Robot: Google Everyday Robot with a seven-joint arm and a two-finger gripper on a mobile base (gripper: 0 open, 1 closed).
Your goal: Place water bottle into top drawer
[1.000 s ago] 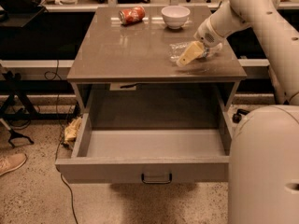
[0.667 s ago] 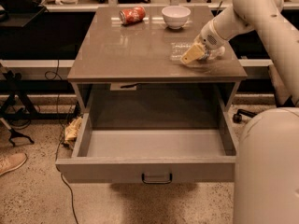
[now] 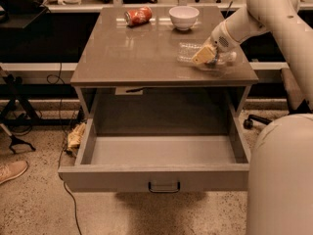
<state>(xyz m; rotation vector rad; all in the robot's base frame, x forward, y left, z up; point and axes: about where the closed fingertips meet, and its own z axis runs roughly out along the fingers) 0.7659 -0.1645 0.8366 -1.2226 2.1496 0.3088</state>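
The water bottle (image 3: 188, 52), clear and ribbed, lies on its side on the right part of the grey-brown cabinet top (image 3: 132, 53), near the front edge. My gripper (image 3: 202, 56) is down on the bottle's middle, reaching in from the right, and it covers part of the bottle. The top drawer (image 3: 156, 176) is pulled wide open below the cabinet top. Its inside holds nothing, and its small dark handle (image 3: 164, 186) is at the front.
A crushed red soda can (image 3: 138, 16) lies on its side and a white bowl (image 3: 184, 17) stands at the back of the cabinet top. My white body (image 3: 281, 175) fills the right foreground. Cables, a yellowish object (image 3: 76, 135) and a shoe (image 3: 12, 170) are on the floor at the left.
The gripper has stayed at the bottle on the cabinet top with only a slight shift. The drawer has stayed open.
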